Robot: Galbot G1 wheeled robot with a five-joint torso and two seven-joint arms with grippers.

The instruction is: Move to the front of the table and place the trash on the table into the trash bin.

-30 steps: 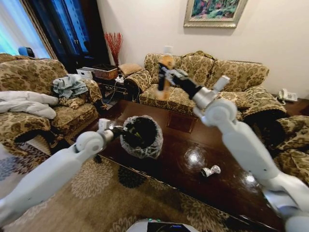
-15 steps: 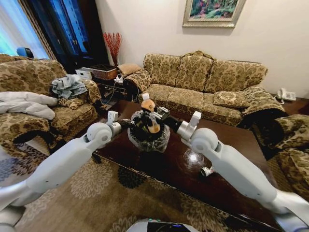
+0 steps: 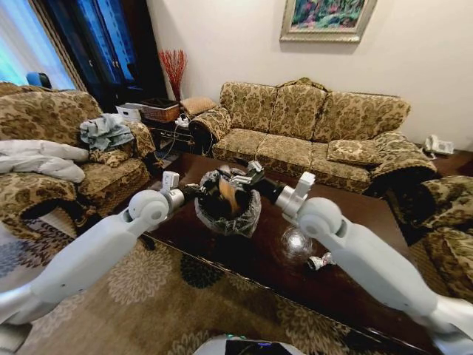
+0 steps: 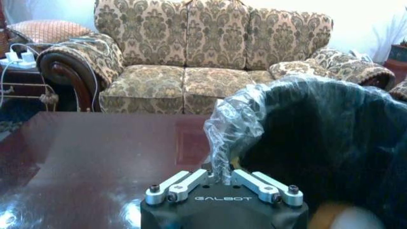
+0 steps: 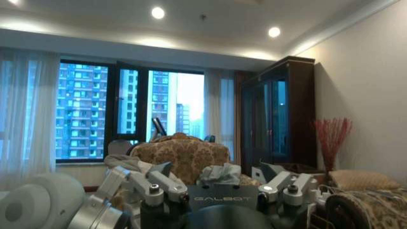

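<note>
The black trash bin (image 3: 225, 211), lined with a crinkly plastic bag (image 4: 239, 119), is held over the far left part of the dark wooden table (image 3: 355, 288). My left gripper (image 3: 194, 193) is shut on the bin's rim, and its fingers (image 4: 249, 180) pinch the bag's edge. My right gripper (image 3: 242, 178) hovers open just above the bin's mouth, with nothing between its fingers (image 5: 159, 175). A blurred tan-orange bottle piece (image 3: 228, 197) is inside the bin (image 4: 343, 215). A small grey-white bottle (image 3: 322, 261) lies on the table near its front right.
A patterned sofa (image 3: 310, 118) stands behind the table. One armchair (image 3: 52, 155) with clothes on it is to the left and another (image 3: 443, 214) to the right. A side table with a basket (image 3: 159, 111) fills the back corner. Patterned carpet (image 3: 148, 296) lies before the table.
My right arm came down from high above the sofa with the tan-orange bottle piece to the bin's mouth and let it go. The piece now sits lower, inside the bin.
</note>
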